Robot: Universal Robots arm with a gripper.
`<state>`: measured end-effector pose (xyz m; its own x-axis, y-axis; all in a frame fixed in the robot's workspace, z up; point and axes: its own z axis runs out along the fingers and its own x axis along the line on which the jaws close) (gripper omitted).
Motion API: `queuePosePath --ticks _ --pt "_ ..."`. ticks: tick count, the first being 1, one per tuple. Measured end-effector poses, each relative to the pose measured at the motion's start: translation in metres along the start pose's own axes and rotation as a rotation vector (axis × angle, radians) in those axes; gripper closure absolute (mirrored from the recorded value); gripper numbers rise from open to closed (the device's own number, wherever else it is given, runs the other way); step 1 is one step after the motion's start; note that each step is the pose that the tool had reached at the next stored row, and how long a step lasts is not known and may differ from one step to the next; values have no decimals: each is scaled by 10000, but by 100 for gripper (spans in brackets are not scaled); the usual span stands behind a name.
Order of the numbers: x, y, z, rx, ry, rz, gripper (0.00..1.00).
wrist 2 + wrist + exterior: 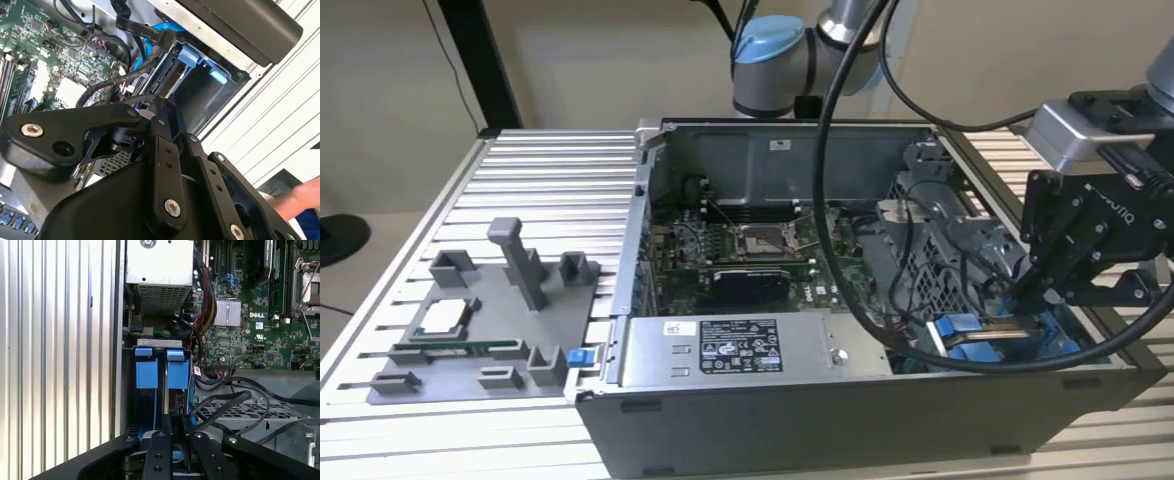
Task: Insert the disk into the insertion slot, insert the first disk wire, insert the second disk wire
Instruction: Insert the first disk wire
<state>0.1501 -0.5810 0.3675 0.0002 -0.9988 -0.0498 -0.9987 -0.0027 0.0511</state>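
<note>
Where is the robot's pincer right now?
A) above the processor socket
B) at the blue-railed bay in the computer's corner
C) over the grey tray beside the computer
B: in the exterior view the pincer is down at the blue-railed bay.

A white label (739, 345) of print too fine to read sits on the grey power-supply box (854, 352). White lettering marks the green motherboard (250, 337) and the black body of the gripper (1017, 292).
</note>
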Motion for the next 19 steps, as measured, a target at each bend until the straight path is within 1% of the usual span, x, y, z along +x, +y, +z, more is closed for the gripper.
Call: queuePosePath --ticks 6,10,12,14,15,19 --pt "0 -3 1 0 -1 0 100" --pt "1 -54 7 -35 -1 1 100" --pt "2 -87 15 -62 -20 2 100" --pt "3 -101 33 -74 -71 0 100" --pt "4 -108 41 -75 -116 -2 100" --pt "5 -137 72 -75 -373 -16 100"
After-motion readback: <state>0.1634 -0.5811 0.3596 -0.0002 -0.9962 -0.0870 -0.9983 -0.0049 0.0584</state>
